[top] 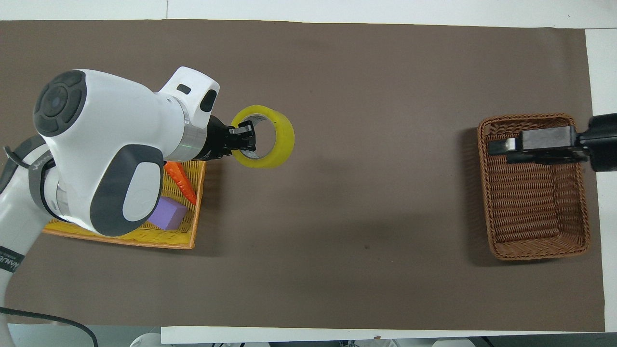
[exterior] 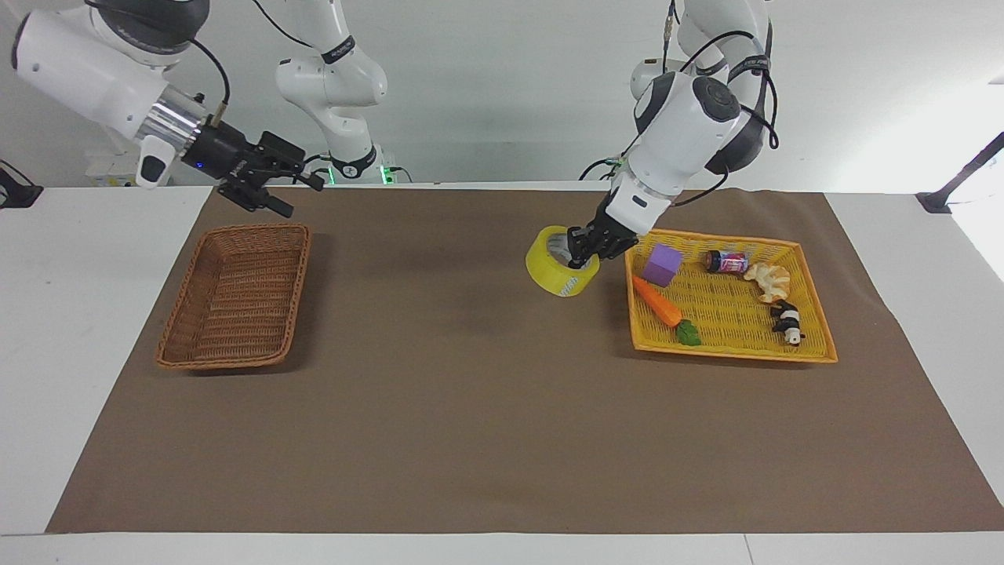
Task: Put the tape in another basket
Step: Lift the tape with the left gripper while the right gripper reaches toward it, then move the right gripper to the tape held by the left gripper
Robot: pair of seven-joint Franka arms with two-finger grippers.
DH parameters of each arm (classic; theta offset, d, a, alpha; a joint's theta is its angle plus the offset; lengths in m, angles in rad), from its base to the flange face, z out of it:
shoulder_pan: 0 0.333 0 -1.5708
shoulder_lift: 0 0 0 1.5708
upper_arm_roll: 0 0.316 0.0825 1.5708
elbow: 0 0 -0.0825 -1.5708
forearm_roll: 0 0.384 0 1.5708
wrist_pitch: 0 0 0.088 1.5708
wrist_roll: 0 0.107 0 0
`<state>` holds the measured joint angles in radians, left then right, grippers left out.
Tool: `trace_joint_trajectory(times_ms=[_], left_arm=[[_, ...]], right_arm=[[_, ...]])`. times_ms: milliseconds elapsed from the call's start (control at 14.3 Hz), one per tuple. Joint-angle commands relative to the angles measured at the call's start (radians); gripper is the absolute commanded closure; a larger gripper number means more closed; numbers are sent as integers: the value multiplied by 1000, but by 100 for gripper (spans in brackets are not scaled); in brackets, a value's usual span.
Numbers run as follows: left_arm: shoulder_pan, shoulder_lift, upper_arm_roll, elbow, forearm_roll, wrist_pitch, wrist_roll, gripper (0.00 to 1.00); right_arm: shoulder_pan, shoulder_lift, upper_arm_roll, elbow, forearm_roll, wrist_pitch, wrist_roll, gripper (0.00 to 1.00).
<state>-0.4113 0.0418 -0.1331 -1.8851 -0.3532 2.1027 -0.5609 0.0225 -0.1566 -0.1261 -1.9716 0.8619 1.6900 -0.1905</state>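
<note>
The yellow tape (exterior: 555, 272) hangs tilted from my left gripper (exterior: 584, 251), which is shut on its wall with one finger inside the core. It is raised over the brown mat, just beside the yellow flat basket (exterior: 729, 318). In the overhead view the tape (top: 285, 140) and left gripper (top: 247, 140) show beside that basket (top: 135, 235). The dark brown wicker basket (exterior: 235, 298) stands empty at the right arm's end (top: 535, 207). My right gripper (exterior: 292, 195) is open, raised over it (top: 506, 147).
The yellow flat basket holds an orange carrot (exterior: 657, 302), a purple block (exterior: 663, 264), a small can (exterior: 725, 261), a pale pastry-like toy (exterior: 769, 278) and a black-and-white toy (exterior: 787, 320). A wide stretch of brown mat lies between the two baskets.
</note>
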Motion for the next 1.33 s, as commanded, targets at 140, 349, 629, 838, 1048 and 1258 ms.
trace_joint_trajectory(times_ms=[140,349,629,838,1048,1258], left_arm=[[3,-13,0,9,-7,-36,3,100],[-11,-22,-2,1,-7,-33,1,100],[-3,-25,0,-11,-6,-36,4,99],[-7,-28,0,-12,-6,-36,0,99],[-3,-39,0,-35,-6,-38,4,99],[-6,-45,0,-49,-4,-35,3,99]], right_arm=[[143,-3,-1,-141,275,221,-62,0],[276,63,-1,-139,305,391,-138,0],[367,132,-1,-125,439,477,-142,0],[392,138,0,-125,442,467,-101,0],[445,137,0,-122,485,476,-67,0],[485,138,0,-122,485,509,-55,0]])
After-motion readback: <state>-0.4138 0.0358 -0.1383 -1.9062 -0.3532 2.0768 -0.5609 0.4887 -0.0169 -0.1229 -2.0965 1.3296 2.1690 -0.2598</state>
